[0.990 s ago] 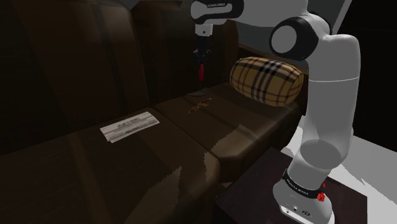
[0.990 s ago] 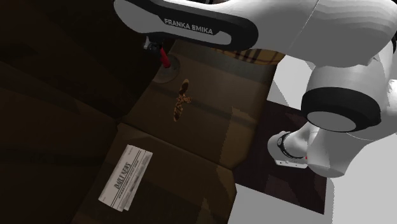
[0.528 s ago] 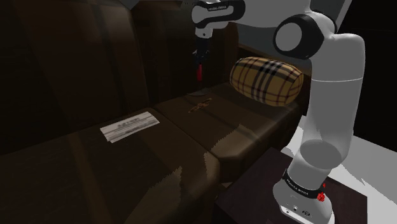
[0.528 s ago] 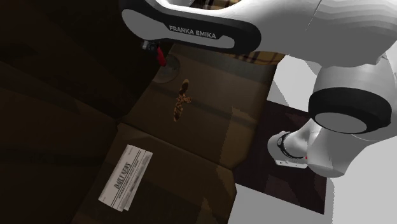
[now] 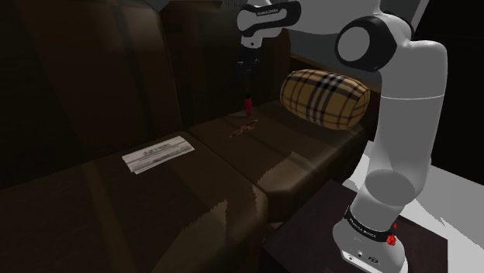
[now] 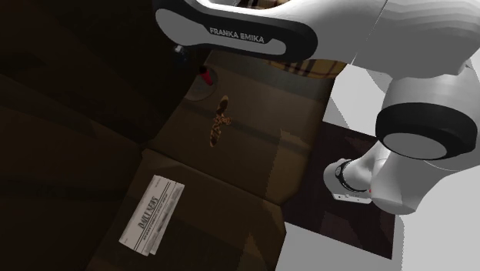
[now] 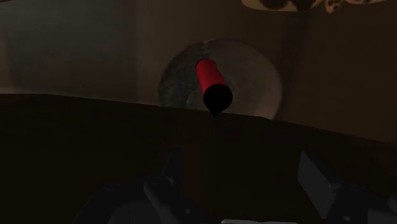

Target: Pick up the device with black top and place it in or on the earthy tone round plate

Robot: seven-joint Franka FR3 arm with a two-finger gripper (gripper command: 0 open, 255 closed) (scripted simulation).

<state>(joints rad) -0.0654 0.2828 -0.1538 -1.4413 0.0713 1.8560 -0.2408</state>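
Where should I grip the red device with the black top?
Clasp the red device across its round red body, just below the black top, coming down from above: it stands nearly upright over the round plate, top facing the open gripper.

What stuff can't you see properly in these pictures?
The pillow: second exterior view, the arm covers most of it.
The red device: wrist view, can't tell whether it touches the plate behind it.
The newspaper: shoulder view, print too small to read.
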